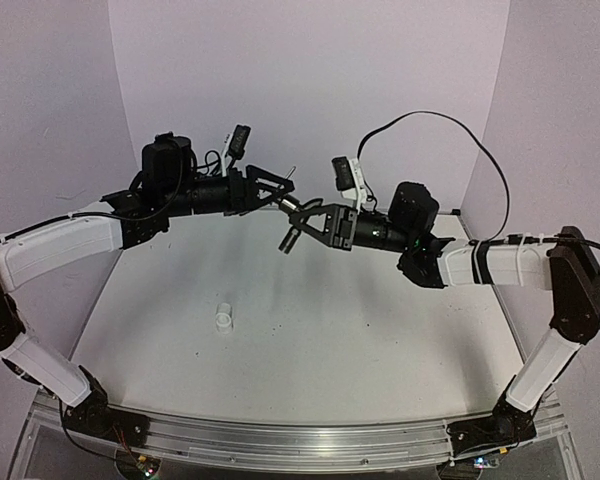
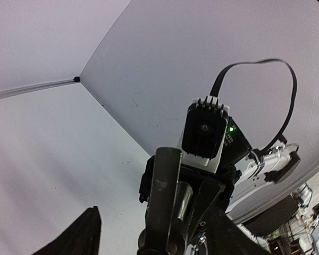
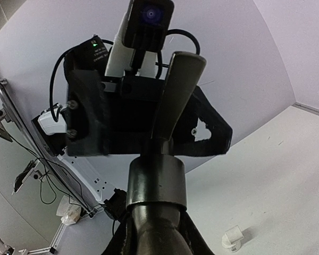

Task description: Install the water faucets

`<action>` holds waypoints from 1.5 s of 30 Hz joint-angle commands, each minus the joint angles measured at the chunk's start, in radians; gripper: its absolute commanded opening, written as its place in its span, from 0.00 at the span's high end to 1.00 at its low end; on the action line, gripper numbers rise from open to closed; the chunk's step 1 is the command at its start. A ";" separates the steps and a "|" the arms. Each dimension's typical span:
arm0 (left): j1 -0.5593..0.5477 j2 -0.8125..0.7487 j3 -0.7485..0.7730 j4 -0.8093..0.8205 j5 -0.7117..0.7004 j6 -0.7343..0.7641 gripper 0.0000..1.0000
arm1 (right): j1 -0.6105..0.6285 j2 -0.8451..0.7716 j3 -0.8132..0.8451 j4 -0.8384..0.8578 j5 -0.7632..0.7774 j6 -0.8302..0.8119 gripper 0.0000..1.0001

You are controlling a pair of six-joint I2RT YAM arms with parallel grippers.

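Above the table my two arms meet nose to nose. My right gripper (image 1: 316, 224) (image 3: 155, 239) is shut on the dark metal faucet (image 1: 294, 209) (image 3: 157, 180), whose collar and flat lever stick out toward the left arm. My left gripper (image 1: 280, 190) (image 2: 154, 226) stands open around the faucet's (image 2: 167, 196) far end; its left finger (image 2: 82, 236) is clearly apart from it. The white cylinder fitting (image 1: 223, 316) (image 3: 233, 240) stands alone on the table (image 1: 360, 330), below and left of both grippers.
The right arm's wrist camera (image 2: 203, 133) and its looping black cable (image 1: 450, 130) sit close behind the meeting point. The left wrist camera (image 3: 147, 21) faces the right one. White walls enclose the table on the back and sides.
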 commanded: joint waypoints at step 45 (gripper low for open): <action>0.104 0.041 0.117 -0.224 0.352 0.338 1.00 | 0.032 0.052 0.334 -0.816 -0.107 -0.411 0.15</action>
